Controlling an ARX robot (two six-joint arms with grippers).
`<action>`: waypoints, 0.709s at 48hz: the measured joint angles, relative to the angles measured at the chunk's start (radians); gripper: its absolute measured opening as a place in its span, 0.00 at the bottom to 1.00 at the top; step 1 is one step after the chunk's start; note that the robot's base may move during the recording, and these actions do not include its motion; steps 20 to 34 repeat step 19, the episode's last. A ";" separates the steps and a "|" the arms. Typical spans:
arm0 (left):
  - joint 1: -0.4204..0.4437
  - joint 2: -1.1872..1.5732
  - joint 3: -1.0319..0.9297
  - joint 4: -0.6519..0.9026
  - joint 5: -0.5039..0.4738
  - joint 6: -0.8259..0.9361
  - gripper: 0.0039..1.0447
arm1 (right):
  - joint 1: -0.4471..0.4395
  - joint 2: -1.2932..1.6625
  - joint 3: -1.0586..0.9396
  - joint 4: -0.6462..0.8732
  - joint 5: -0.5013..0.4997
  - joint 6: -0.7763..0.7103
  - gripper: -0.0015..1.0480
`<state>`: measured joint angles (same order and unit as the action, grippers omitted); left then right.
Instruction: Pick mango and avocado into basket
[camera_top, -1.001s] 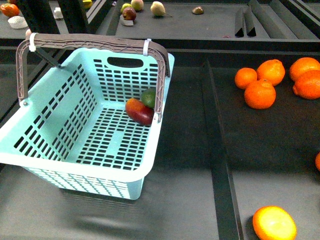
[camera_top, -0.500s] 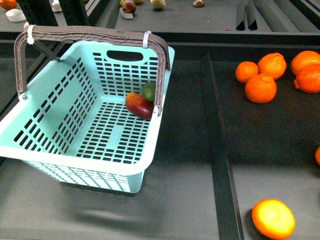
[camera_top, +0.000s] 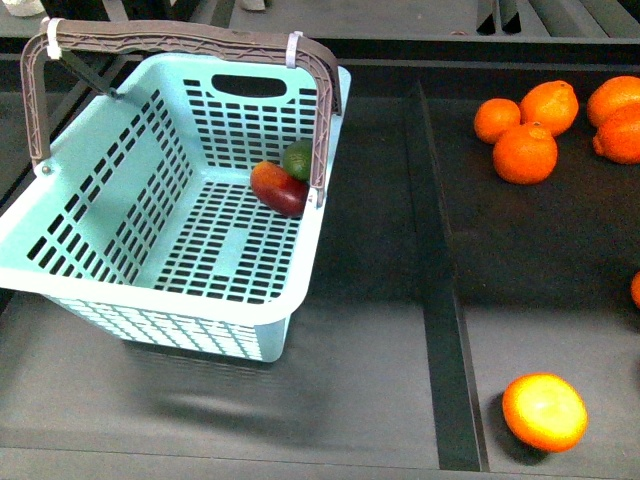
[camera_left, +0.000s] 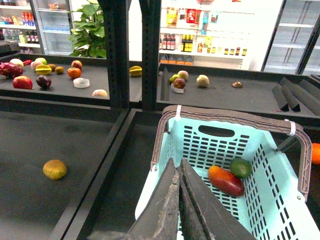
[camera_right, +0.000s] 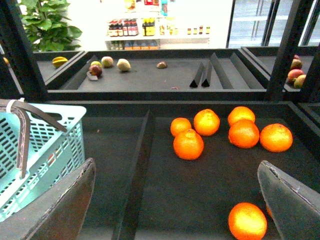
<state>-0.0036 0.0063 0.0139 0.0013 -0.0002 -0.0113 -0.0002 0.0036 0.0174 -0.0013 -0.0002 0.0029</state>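
Already done, by the look: mango (camera_top: 278, 187) and avocado (camera_top: 297, 160) both lie inside basket (camera_top: 150, 300), touching each other, tucked in the far corner under the handle (camera_top: 180, 40), against the basket wall nearest the oranges (camera_top: 525, 152).

Step in hand, as judged: back off and finish. To do well: keep both arms clear of basket rim and handle, no nudging, since basket seems to sit tilted on the shelf edge and fruit could roll. Pull up and away from basket, not across it.

Left gripper (camera_left: 179, 200): jaws pressed together, empty, hanging over the basket's near rim per left wrist view. Right gripper (camera_right: 175, 200): jaws spread wide, nothing between them, over the shelf bay beside basket, oranges beyond.

Looks: mango oval, dark red w/ orange-yellow at one end, smooth, bigger than avocado. Avocado green, rounded, smooth, partly hidden behind handle post in front view; clear in left wrist view. Basket light turquoise, slotted walls & floor, brown-grey handles w/ white zip ties.
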 joint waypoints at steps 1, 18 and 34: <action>0.000 0.000 0.000 0.000 0.000 0.000 0.03 | 0.000 0.000 0.000 0.000 0.000 0.000 0.92; 0.000 0.000 0.000 0.000 0.000 0.000 0.84 | 0.000 0.000 0.000 0.000 0.000 0.000 0.92; 0.000 0.000 0.000 0.000 0.000 0.000 0.89 | 0.000 0.000 0.000 0.000 0.000 0.000 0.92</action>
